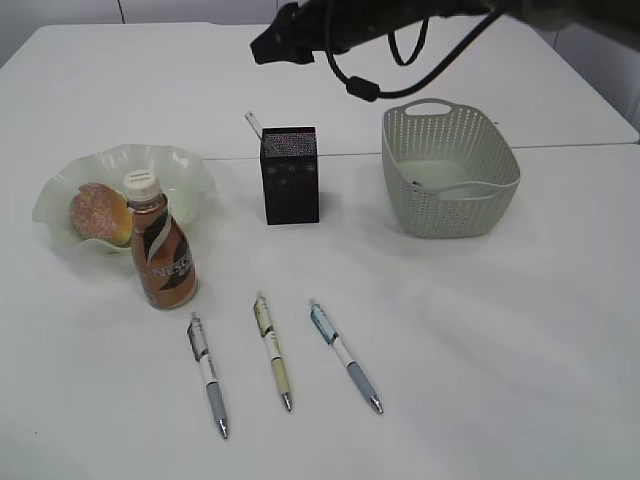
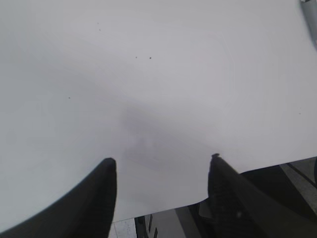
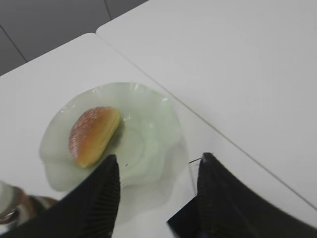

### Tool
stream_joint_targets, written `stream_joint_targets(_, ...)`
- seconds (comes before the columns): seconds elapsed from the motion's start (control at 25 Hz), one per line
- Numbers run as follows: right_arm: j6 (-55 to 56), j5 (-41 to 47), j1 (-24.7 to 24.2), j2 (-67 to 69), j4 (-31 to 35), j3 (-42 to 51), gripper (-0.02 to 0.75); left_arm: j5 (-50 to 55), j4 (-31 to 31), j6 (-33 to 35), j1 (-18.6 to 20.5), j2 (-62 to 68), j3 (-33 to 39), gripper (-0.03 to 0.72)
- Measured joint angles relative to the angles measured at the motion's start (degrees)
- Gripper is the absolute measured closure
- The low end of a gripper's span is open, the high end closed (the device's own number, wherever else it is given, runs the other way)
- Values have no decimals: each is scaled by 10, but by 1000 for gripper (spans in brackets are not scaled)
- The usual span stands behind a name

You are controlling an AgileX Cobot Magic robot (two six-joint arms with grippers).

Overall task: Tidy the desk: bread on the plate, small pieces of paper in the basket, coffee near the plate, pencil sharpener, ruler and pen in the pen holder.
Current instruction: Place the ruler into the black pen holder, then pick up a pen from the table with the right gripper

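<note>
Sugary oval bread (image 1: pixel 99 213) lies in ruffled translucent plate (image 1: pixel 185 170).

The right arm (image 1: pixel 400 20) reaches in from the upper right of the exterior view, stretched leftward high over the desk (image 1: pixel 500 350), a black cable looping beneath it. Its gripper (image 3: pixel 156 191) hangs with jaws apart and nothing between them. The left gripper (image 2: pixel 161 191), low in its wrist view, likewise stands parted and empty.

Two white tables (image 1: pixel 300 100) butt together, pale wall panels (image 1: pixel 60 10) behind.
</note>
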Motion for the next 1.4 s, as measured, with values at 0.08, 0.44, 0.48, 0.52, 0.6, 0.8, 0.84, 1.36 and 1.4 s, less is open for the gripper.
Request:
stream_joint_targets(0.08, 100, 33, 18, -38, -78, 0, 363, -1, 0, 0, 0, 0, 0, 255)
stream_joint_targets(0.44, 383, 234, 100, -112, -347, -3, 364, -7, -24, 0, 0, 0, 0, 255)
stream_joint_targets(0.48, 401, 240, 104, -112, -354, -3, 364, -8, -28, 0, 0, 0, 0, 255)
stream_joint_targets(0.52, 419, 244, 105, -112, -360, -3, 365, -8, -31, 0, 0, 0, 0, 255)
stream_joint_targets(0.6, 457, 247, 105, -112, -369, -3, 365, -8, -36, 0, 0, 0, 0, 255)
stream_joint_targets(0.8, 553, 247, 105, -112, -373, -3, 365, -27, -38, 0, 0, 0, 0, 255)
stream_joint_targets(0.84, 569, 247, 105, -112, -370, 0, 365, -31, -38, 0, 0, 0, 0, 255)
stream_joint_targets(1.36, 636, 247, 137, -112, -456, 170, 454, -69, -38, 0, 0, 0, 0, 255)
stream_joint_targets(1.4, 636, 247, 145, -109, -473, 172, 457, -73, -38, 0, 0, 0, 0, 255)
